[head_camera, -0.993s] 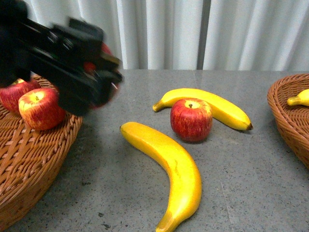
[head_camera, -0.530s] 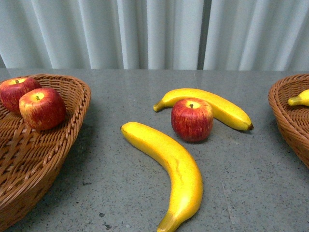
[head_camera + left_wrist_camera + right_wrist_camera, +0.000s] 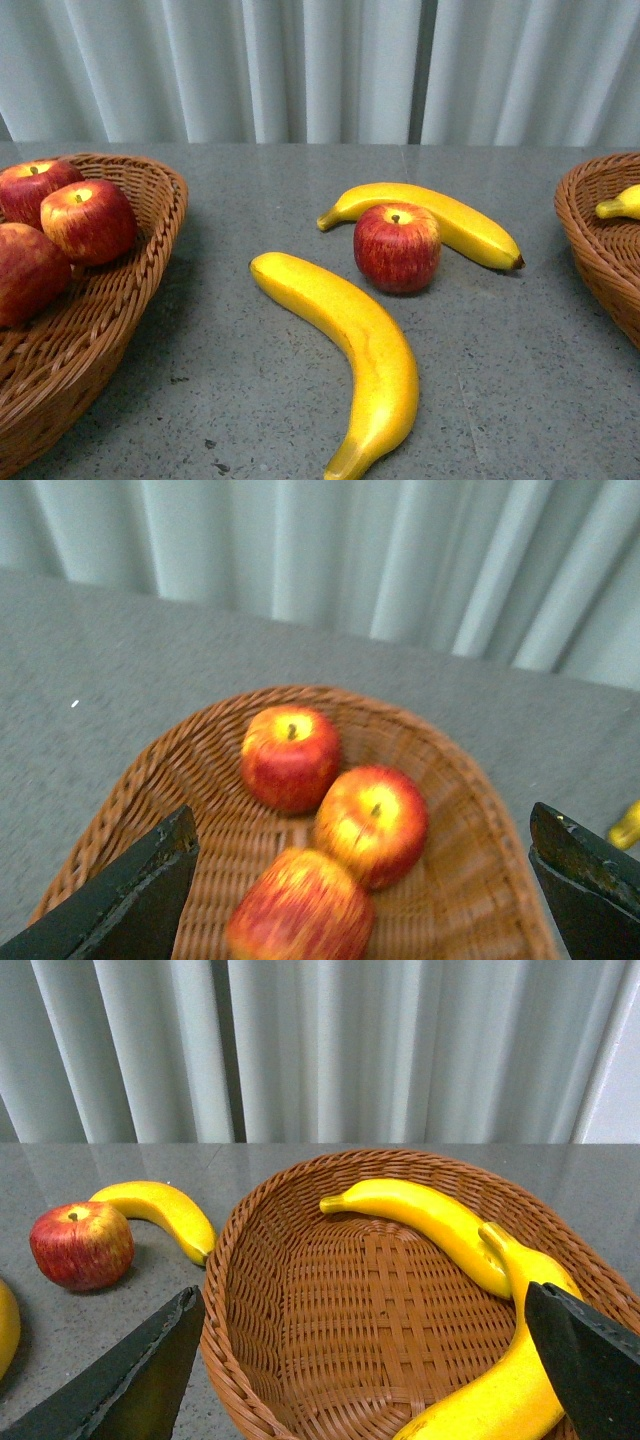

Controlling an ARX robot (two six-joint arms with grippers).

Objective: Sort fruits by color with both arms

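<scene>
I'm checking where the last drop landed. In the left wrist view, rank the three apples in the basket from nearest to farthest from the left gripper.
From the left gripper:
1. Stem-hidden apple, blurred, at the near end of the basket.
2. Yellow-patched apple, mid-basket.
3. Redder apple, at the end toward the curtain.

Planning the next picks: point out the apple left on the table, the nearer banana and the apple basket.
apple on the table (image 3: 397,247): front view, middle of its red side.
nearer banana (image 3: 350,335): front view, middle of its body.
apple basket (image 3: 120,300): front view, woven right wall.
</scene>
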